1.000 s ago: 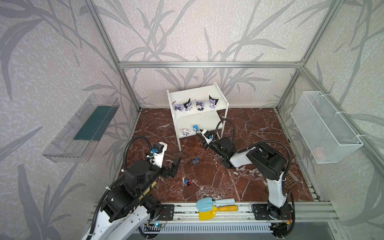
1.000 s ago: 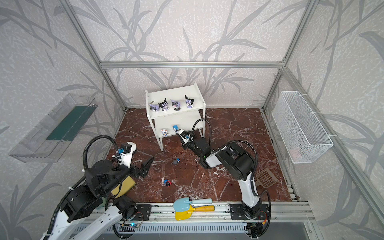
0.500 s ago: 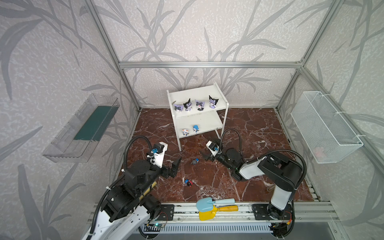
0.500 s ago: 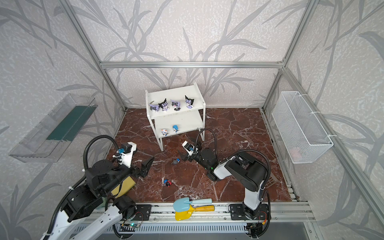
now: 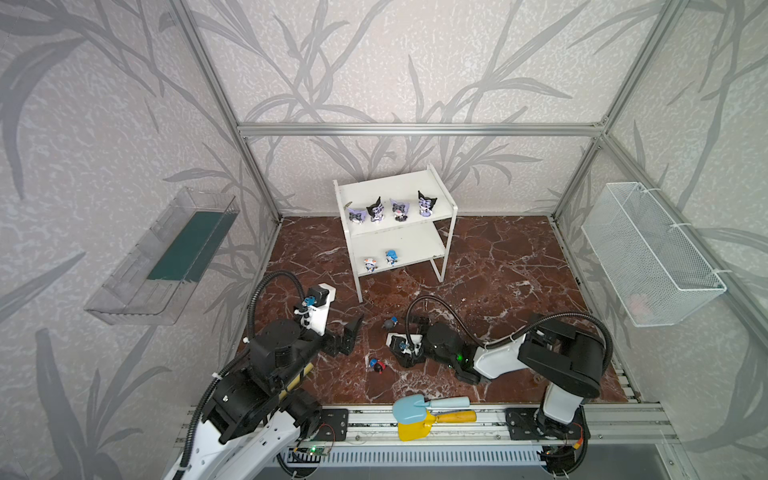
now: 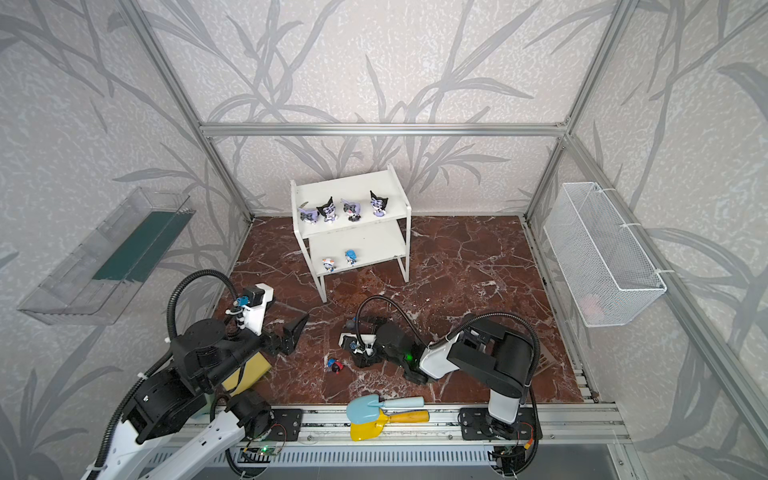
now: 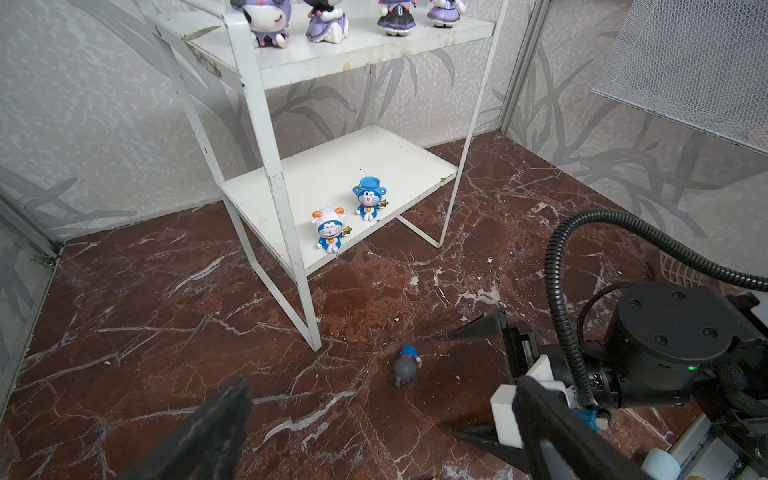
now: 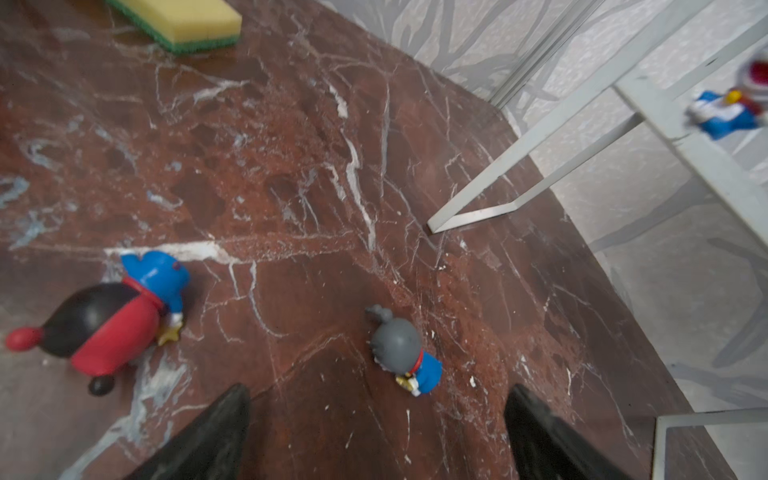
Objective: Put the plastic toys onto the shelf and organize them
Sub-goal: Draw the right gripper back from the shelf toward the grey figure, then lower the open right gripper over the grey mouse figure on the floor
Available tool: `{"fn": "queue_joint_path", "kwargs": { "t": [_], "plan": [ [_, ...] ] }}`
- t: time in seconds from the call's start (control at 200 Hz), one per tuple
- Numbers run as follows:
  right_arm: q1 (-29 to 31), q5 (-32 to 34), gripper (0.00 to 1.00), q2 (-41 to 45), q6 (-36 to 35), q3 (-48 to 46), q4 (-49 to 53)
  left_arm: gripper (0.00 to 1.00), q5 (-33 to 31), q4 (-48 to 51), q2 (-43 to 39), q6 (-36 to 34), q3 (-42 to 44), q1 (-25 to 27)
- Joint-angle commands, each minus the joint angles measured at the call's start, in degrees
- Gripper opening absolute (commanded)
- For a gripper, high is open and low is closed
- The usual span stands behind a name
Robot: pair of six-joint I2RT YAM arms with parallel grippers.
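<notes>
The white shelf (image 5: 401, 188) (image 6: 357, 187) stands at the back. Several purple pointed-eared toys (image 5: 399, 209) line its top board. A white-hooded toy (image 5: 370, 264) (image 7: 330, 230) and a blue toy (image 5: 390, 257) (image 7: 368, 201) sit on its lower board (image 7: 332, 174). On the floor lie a grey toy (image 5: 390, 322) (image 8: 399, 349) and a red-and-black toy (image 5: 377, 365) (image 8: 112, 328). My right gripper (image 5: 405, 341) (image 8: 376, 388) is open and low, with the grey toy just ahead of its fingertips. My left gripper (image 5: 351, 336) (image 7: 382, 399) is open and empty, left of the grey toy.
A yellow sponge (image 6: 249, 370) (image 8: 183, 20) lies under the left arm. Blue and yellow shovels (image 5: 419, 409) rest on the front rail. A wire basket (image 5: 648, 257) hangs on the right wall, a clear tray (image 5: 166, 257) on the left. A drain grate (image 6: 544, 361) is at the front right.
My right gripper has opened and pulled back from the shelf's lower board, down to the floor by the grey toy. The blue toy stays on the lower board. The left arm has not moved.
</notes>
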State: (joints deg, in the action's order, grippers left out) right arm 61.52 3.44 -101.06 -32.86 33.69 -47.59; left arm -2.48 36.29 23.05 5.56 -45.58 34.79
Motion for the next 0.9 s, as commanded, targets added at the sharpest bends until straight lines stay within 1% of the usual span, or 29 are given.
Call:
{"fn": "queue_joint_path", "kwargs": {
  "t": [0.0,0.055,0.165,0.235,0.25,0.31,0.37,0.42,0.45,0.595,0.9],
  "plan": [
    [-0.4,0.0,0.84,5.2,-4.9,5.8,20.2,0.99,-0.3,-1.2,-1.1,-0.1,0.9,-0.2],
    [-0.8,-1.1,0.79,5.5,-5.6,8.6,26.3,0.99,-0.3,-1.1,-1.1,-0.2,0.9,-0.3],
    [-2.3,-4.5,0.71,5.5,-7.8,12.1,33.3,0.99,-0.2,-1.2,-1.4,-0.2,1.0,-0.2],
    [-2.4,-7.1,0.71,4.9,-8.3,15.3,39.1,1.0,-0.4,-1.2,-1.8,-0.2,1.0,-0.3],
    [-4.1,-7.6,0.7,4.7,-8.5,15.9,40.1,0.99,-0.4,-1.1,-1.9,-0.2,1.0,-0.2],
    [-4.7,-8.9,0.7,4.0,-9.6,18.0,43.3,0.99,-0.7,-1.1,-2.4,-0.2,1.1,-0.3],
    [-4.8,-9.3,0.69,3.6,-10.8,19.5,45.3,0.99,-1.0,-1.1,-3.1,-0.3,1.2,-0.3],
    [-5.1,-9.4,0.67,3.6,-11.5,20.7,46.9,0.99,-1.2,-1.1,-3.4,-0.3,1.2,-0.3],
    [-5.2,-9.4,0.66,1.8,-12.0,21.6,48.0,0.99,-1.3,-1.1,-3.7,-0.3,1.2,-0.3],
    [-5.3,-8.2,0.66,0.5,-13.8,23.5,48.8,0.99,-1.3,-1.2,-3.8,-0.4,1.2,-0.3],
    [-5.1,-4.4,0.62,-3.8,-16.2,24.3,41.9,0.99,-1.4,-1.1,-4.3,-0.4,1.2,-0.4]
  ]
}}
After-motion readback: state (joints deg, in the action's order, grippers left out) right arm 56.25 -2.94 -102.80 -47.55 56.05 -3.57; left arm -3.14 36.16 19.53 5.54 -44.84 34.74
